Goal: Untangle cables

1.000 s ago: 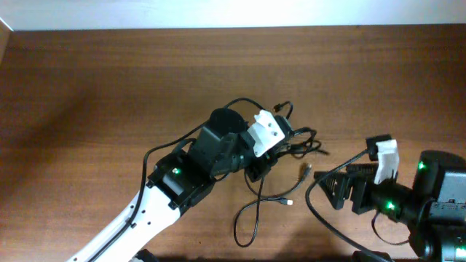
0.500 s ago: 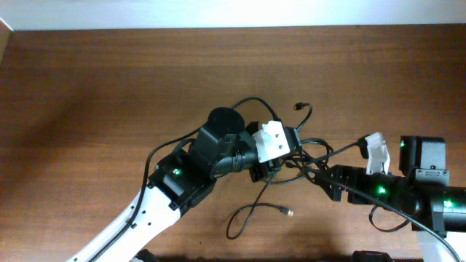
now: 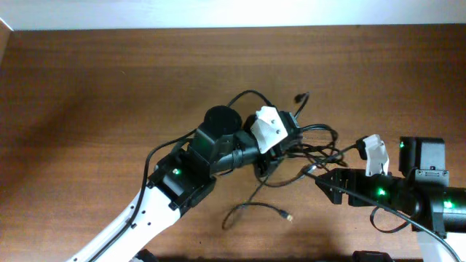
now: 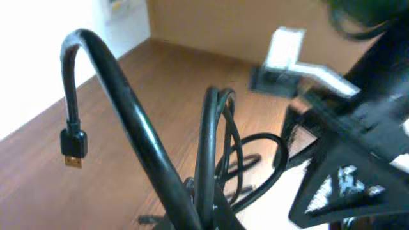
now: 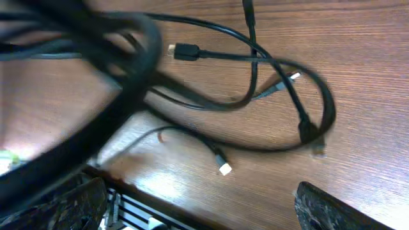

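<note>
Left pincer [image 3: 282, 145] clamps the bunched cables [image 5: 230, 57]; right pincer [image 3: 326, 183] gapes empty. Pulling could tighten knots.

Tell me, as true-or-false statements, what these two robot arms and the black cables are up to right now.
1. The left gripper is shut on the cables. True.
2. The right gripper is clamped on a cable. False: its jaws stand wide open with nothing between them.
3. One loose plug end hangs over the table. True.
4. The cables lie apart in neat straight lines. False: they are looped and cross one another in a bunch between the two arms.
</note>
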{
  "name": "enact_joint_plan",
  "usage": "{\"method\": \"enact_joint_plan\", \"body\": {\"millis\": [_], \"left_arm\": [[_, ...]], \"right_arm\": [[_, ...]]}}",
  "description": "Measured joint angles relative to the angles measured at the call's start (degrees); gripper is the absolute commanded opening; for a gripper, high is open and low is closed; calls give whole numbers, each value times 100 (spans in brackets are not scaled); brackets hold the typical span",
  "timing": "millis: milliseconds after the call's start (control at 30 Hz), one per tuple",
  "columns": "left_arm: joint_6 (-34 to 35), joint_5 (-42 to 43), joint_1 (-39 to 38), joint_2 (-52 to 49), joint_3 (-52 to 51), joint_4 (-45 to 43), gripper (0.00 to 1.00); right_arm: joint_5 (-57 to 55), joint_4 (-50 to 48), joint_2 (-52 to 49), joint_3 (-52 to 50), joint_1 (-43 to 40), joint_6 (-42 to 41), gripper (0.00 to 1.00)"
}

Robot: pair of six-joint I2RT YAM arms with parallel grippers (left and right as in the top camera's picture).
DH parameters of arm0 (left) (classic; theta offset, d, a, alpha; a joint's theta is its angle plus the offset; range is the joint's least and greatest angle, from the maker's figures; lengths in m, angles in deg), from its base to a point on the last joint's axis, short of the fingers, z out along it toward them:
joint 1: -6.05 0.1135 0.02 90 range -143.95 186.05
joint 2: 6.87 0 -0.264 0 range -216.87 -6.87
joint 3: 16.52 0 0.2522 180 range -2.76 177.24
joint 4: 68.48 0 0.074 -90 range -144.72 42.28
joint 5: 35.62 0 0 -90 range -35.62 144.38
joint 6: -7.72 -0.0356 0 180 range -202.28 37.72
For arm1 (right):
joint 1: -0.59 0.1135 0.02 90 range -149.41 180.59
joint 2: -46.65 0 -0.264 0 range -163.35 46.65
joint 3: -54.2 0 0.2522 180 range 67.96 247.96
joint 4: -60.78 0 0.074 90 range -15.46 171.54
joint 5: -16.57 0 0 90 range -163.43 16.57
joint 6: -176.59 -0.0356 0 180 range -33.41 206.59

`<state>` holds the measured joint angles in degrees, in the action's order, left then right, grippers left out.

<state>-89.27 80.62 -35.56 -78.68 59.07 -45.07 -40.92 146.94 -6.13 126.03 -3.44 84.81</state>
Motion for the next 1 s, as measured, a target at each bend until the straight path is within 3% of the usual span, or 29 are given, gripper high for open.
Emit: {"method": "enact_joint_plan", "body": {"millis": [133,267,400,800,1000], "left_arm": [[-138,-442,0,0,0,520,0],[-514,-446,0,0,0,581,0],[-715,44,0,0,0,192,0],[-525,341,4,-11,-22,-1781,0],[96,496,658,138,-26,-2138,0]], "right_arm": [[409,-501,295,0,0,-481,93],[662,-1067,313,-2,0,-1652,93],[636,-1102,155,0,0,-2155,89],[-173,-730,-203,0,0,-2223,89],[-809,-553,-203,0,0,-2190,89]]}}
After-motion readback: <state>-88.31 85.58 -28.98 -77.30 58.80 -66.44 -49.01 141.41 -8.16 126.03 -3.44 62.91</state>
